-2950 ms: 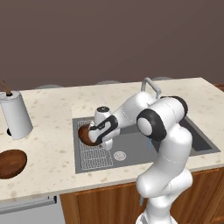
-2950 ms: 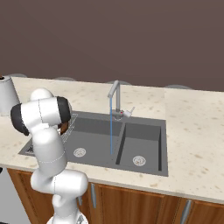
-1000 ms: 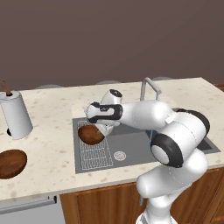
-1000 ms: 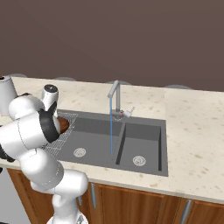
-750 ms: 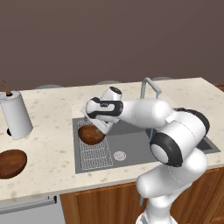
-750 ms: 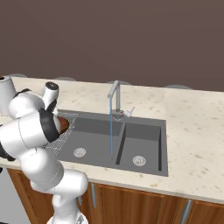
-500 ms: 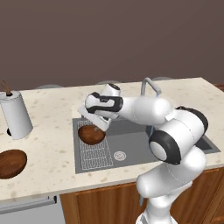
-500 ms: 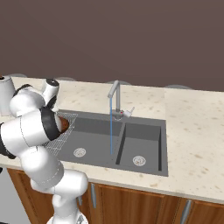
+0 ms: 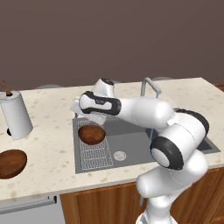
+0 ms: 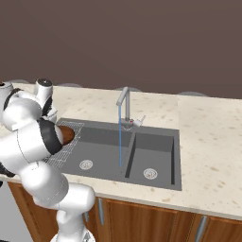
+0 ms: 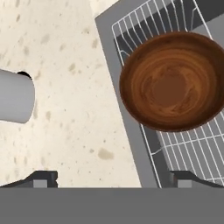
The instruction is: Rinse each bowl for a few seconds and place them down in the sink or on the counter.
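Bowl on wire grid, sink left half, frame centre-left. Second bowl on bench, lower left. Fingers spread wide, empty, above sink edge.

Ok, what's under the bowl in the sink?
The bowl rests on the wire grid in the sink's left basin. The grid under the bowl itself is covered.

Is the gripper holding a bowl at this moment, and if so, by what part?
Nothing is held. The gripper is open above the counter's edge, its fingertips wide apart. The nearest bowl rests on the wire grid in the sink, untouched.
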### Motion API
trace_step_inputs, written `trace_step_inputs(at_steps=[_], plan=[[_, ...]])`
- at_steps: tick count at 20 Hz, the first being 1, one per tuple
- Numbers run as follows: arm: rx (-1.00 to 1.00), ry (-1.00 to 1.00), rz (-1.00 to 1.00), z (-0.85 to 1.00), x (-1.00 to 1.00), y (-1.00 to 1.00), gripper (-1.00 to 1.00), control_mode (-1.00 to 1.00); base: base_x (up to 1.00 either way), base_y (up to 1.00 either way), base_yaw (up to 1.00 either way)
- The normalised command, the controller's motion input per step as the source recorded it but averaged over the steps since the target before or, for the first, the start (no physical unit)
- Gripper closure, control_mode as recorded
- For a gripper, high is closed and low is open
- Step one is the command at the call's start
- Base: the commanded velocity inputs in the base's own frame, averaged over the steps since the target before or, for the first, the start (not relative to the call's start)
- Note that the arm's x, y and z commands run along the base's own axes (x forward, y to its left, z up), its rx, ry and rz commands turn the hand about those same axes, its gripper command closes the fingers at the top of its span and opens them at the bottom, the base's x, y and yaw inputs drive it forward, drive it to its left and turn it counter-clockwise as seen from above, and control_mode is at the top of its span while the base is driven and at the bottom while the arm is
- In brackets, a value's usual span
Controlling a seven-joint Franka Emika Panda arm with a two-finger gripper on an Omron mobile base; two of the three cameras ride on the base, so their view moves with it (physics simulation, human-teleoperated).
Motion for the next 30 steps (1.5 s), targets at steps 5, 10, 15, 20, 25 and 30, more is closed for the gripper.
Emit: trace_step_inputs(at_steps=[5, 10, 15, 20, 25, 30], plan=[[-0.03, -0.16, 0.13, 0.08, -0.16, 0.24, -1.0, -1.0, 0.0, 0.0, 0.0], [0.01, -0.05, 0.14, 0.0, -0.1, 0.19, -1.0, -1.0, 0.0, 0.0, 0.0], [0.01, -0.01, 0.13, 0.0, -0.04, 0.2, -1.0, -1.0, 0.0, 0.0, 0.0], [0.0, -0.04, 0.12, 0.06, -0.13, 0.2, -1.0, -1.0, 0.0, 0.0, 0.0], [-0.01, -0.05, 0.08, 0.07, -0.14, 0.23, -1.0, -1.0, 0.0, 0.0, 0.0], [0.0, -0.04, 0.08, 0.04, -0.19, 0.2, -1.0, -1.0, 0.0, 0.0, 0.0]])
